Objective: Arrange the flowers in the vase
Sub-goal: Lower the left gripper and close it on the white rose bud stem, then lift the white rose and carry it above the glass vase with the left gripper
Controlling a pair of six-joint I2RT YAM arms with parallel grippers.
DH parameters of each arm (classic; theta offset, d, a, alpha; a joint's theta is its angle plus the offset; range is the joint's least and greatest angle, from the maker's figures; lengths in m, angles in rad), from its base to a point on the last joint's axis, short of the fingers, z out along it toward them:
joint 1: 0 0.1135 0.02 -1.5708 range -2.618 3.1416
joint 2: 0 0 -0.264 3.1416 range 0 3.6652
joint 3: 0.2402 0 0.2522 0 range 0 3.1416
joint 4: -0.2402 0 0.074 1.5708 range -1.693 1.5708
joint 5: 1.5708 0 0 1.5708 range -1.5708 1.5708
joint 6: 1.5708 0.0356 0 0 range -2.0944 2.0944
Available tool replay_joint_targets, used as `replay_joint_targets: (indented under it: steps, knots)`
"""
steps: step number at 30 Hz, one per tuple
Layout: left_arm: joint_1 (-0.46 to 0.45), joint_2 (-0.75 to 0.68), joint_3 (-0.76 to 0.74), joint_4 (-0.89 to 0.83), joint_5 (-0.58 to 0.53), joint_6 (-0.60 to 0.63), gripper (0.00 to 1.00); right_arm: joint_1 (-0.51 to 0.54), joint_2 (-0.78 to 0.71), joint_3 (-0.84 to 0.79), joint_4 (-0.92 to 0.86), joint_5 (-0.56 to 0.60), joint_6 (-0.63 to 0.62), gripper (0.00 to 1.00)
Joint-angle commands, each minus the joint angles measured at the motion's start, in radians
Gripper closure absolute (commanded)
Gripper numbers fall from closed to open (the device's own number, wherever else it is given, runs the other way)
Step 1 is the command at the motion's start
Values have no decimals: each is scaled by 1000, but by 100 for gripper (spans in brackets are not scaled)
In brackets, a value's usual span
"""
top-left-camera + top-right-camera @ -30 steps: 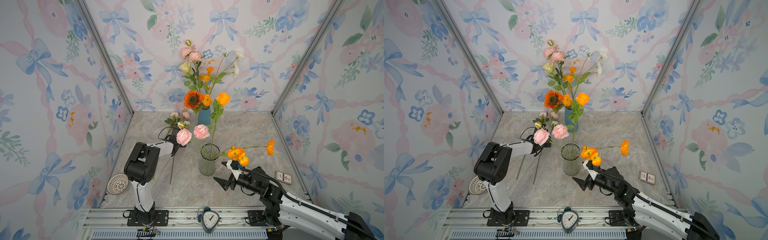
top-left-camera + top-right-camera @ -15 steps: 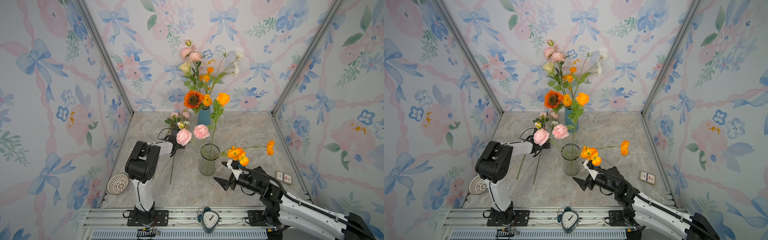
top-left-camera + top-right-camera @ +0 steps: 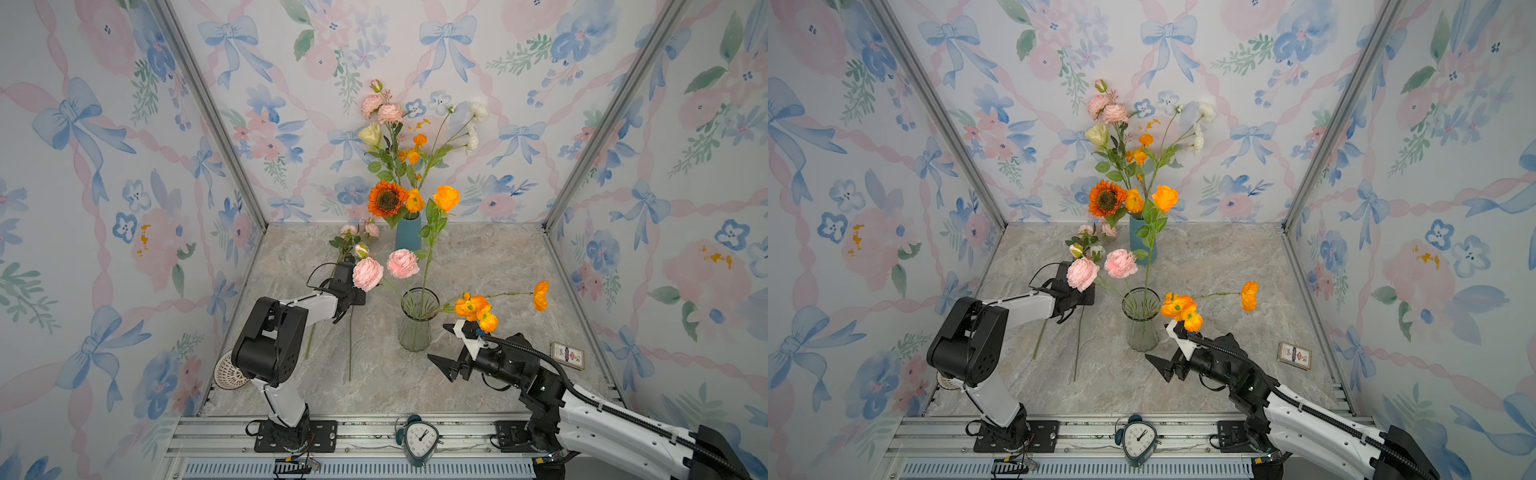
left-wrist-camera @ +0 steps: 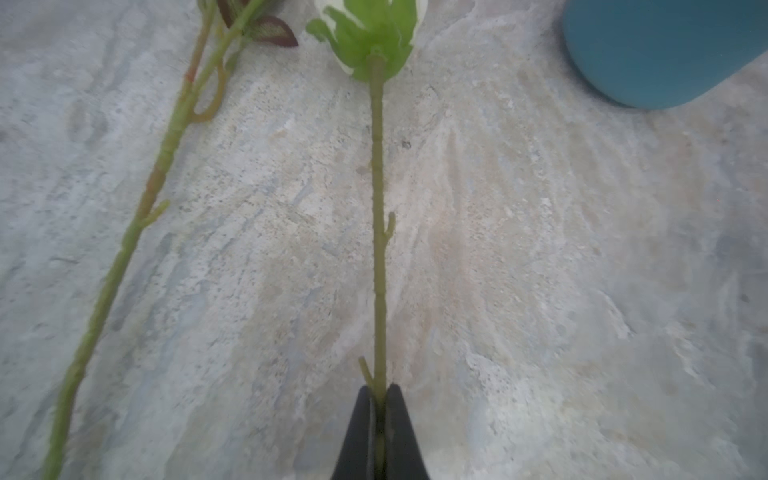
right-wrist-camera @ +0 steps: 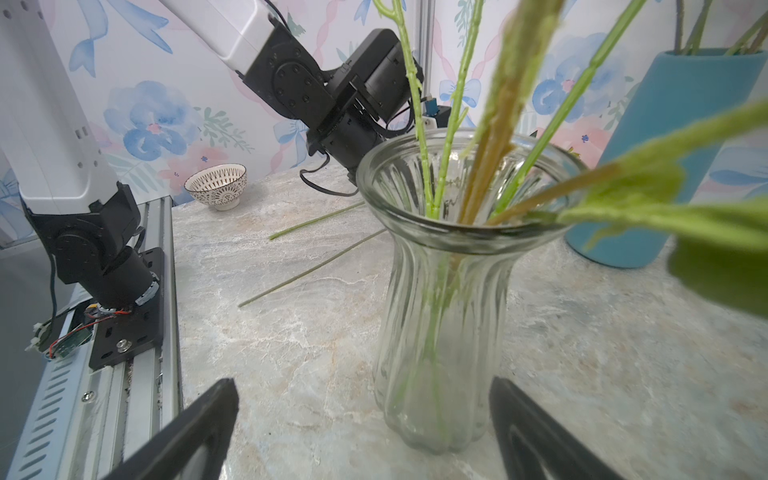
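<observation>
A clear glass vase (image 3: 415, 328) (image 3: 1142, 330) (image 5: 449, 291) stands mid-table and holds pink peonies (image 3: 368, 274), a tall orange rose (image 3: 446, 197) and orange poppies (image 3: 473, 307). Two more flowers lie flat to its left. My left gripper (image 4: 379, 399) (image 3: 347, 270) is shut on the stem (image 4: 378, 232) of one, a cream bud (image 3: 361, 250); in both top views a peony partly hides the jaws. The other stem (image 4: 124, 249) lies beside it, untouched. My right gripper (image 3: 442, 345) (image 5: 361, 388) stands open just in front of the vase, holding nothing.
A blue vase (image 3: 408, 235) with a sunflower and more flowers stands at the back. A patterned bowl (image 3: 228, 370) sits by the left arm's base, a small clock (image 3: 419, 438) on the front rail, and a card box (image 3: 567, 355) near the right wall.
My left gripper's jaws have come together on the lying stem. The left arm has shifted a little; the right arm has stayed in place and the right gripper stays open.
</observation>
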Motion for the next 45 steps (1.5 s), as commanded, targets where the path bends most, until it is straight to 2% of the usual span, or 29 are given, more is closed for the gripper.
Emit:
replay_joint_targets:
  steps: [1,4,11,15,22,25,28,32,37,41,45]
  knots:
    - [18,-126,-45,-1,-26,-16,100,-9,-4,-16,11,-3,-2,3]
    - [22,-240,-93,-6,-80,-42,100,-9,-12,-16,7,-7,-1,3]
    - [27,-562,-186,-63,-335,-84,100,3,-52,-16,-20,-3,-4,3]
    - [25,-770,-221,-64,-356,-47,100,34,-79,-17,-34,2,-19,3]
    - [10,-1018,-161,-46,-181,77,100,134,-98,-12,-57,21,-70,3]
    - [-5,-1122,-149,12,-26,145,100,162,-101,-17,-45,33,-74,3]
    - [-29,-1187,-174,154,148,167,100,168,-96,-20,-36,36,-76,3]
    - [-91,-1185,-187,361,280,137,100,169,-77,-17,-32,43,-80,3]
    - [-227,-1087,-173,596,219,166,100,168,-54,-15,-23,45,-83,3]
    - [-340,-948,-155,806,196,198,100,168,-33,-11,-4,42,-86,3]
    - [-488,-797,-112,960,171,369,100,166,-27,-14,-1,43,-88,3]
